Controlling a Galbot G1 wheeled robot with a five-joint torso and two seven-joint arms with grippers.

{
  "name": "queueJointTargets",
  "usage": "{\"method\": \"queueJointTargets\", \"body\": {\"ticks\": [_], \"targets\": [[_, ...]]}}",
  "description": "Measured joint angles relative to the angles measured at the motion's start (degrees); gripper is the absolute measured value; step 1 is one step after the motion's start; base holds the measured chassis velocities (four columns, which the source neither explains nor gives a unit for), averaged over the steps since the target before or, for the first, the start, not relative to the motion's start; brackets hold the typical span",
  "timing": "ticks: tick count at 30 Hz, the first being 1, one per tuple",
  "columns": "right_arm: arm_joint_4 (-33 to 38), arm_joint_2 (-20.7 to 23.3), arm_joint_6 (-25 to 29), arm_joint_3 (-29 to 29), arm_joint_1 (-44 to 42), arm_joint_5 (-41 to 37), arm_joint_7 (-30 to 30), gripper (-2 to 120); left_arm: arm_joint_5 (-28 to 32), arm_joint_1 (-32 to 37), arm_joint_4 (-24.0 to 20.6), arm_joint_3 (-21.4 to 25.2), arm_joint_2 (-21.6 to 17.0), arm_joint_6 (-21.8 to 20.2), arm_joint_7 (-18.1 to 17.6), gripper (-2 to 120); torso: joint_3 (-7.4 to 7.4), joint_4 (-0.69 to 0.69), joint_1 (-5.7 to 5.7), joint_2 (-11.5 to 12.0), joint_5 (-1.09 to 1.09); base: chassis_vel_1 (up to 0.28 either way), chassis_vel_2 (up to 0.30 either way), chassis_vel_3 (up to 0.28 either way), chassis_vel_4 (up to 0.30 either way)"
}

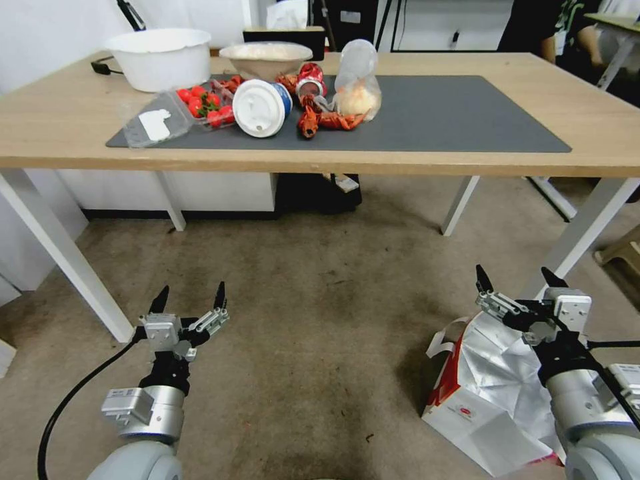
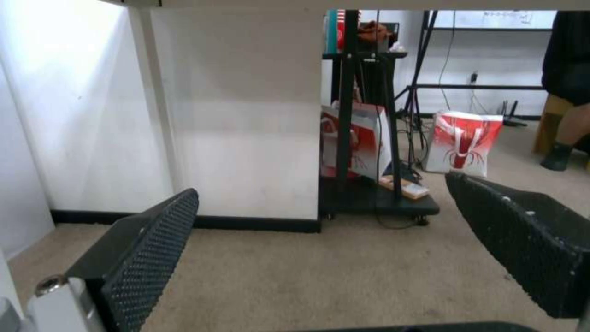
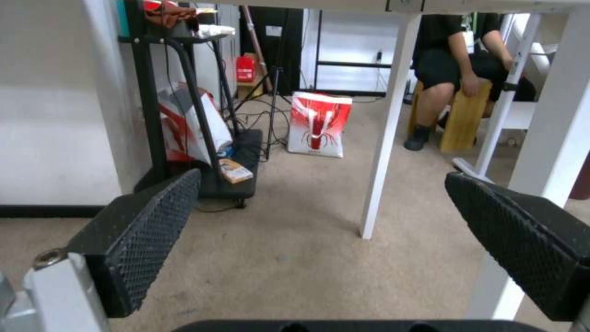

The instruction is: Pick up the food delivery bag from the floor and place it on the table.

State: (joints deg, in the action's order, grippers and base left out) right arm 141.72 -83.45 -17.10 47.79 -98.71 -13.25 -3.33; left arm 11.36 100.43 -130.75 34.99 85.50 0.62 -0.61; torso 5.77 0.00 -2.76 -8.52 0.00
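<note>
The food delivery bag (image 1: pixel 490 387) lies slumped on the floor (image 1: pixel 320 293) at the lower right, white with a red side panel, crinkly foil, a white strap and a small red logo. My right gripper (image 1: pixel 517 275) hovers open just above the bag's far edge, its arm crossing over the bag; its wrist view shows the spread fingers (image 3: pixel 147 230) with nothing between them. My left gripper (image 1: pixel 192 293) stands open over bare floor at the lower left, empty (image 2: pixel 321 186). The table (image 1: pixel 53 127) with its dark grey mat (image 1: pixel 453 113) spans the view ahead.
On the mat's left half, near a white bowl (image 1: pixel 160 59), sit a strawberry box (image 1: pixel 200 103), a lidded cup (image 1: pixel 261 108), crayfish (image 1: pixel 320 120) and a clear food bag (image 1: pixel 357 83). White table legs (image 1: pixel 63 253) (image 1: pixel 580 233) flank the floor. Another red-and-white bag (image 3: pixel 318 123) and a black cart (image 2: pixel 368 138) stand beyond.
</note>
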Motion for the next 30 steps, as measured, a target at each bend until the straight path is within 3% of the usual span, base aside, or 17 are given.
{"method": "queueJointTargets", "body": {"ticks": [22,26,30], "targets": [[0.13,-0.01,0.07,0.03,-0.13,0.05,-0.02,100,-0.01,0.04,-0.06,-0.01,-0.06,0.03,0.04,100,-4.13,0.0,0.56,4.67,0.0,0.0,0.0,0.0,0.0],[0.04,0.02,0.07,0.03,-0.08,0.06,-0.01,100,-0.02,-0.07,0.19,-0.05,-0.05,0.03,0.04,100,-5.78,0.0,0.75,6.74,0.0,0.0,0.0,0.0,0.0],[-0.07,0.03,0.08,0.01,-0.05,0.08,0.0,100,-0.01,-0.13,0.29,-0.07,-0.04,0.03,0.04,100,-5.77,-0.01,0.84,7.15,0.0,0.0,0.0,0.0,0.0]]}}
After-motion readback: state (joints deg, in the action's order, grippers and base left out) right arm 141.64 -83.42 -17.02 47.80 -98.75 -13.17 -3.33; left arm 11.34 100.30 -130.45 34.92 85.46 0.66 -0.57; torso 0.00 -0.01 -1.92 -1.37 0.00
